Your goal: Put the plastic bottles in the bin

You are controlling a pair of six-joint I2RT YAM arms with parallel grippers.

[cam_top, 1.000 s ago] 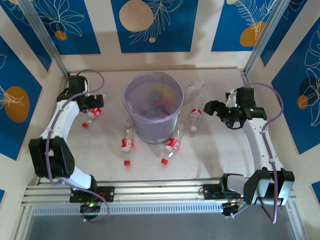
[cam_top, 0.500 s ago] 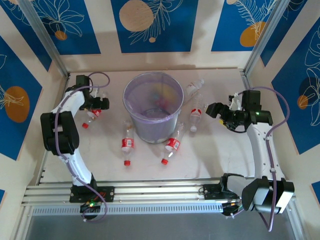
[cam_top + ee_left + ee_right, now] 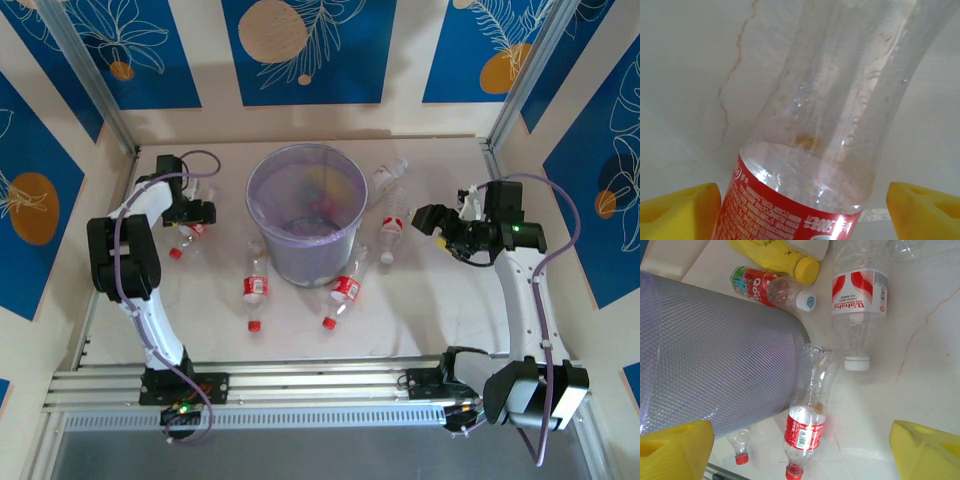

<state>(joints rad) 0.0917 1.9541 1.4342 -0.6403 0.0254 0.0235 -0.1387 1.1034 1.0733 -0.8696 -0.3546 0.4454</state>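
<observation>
Plastic bottles (image 3: 388, 176) lie flat on the worktop (image 3: 430, 310): we see a near-left bottle (image 3: 256, 287) and a near-right bottle (image 3: 345, 289) toward the near edge, the latter just beside the bin (image 3: 300, 262), which stands mid-worktop. Left gripper (image 3: 802, 212) by the left edge, fingers spread wide, straddles a red-label bottle (image 3: 815, 125), not clamped. Right gripper (image 3: 420, 218) hangs wide open right of the bin. We mark a white-capped bottle (image 3: 860, 295) between it and the bin, and a yellow bottle (image 3: 780, 255) toward the far edge.
</observation>
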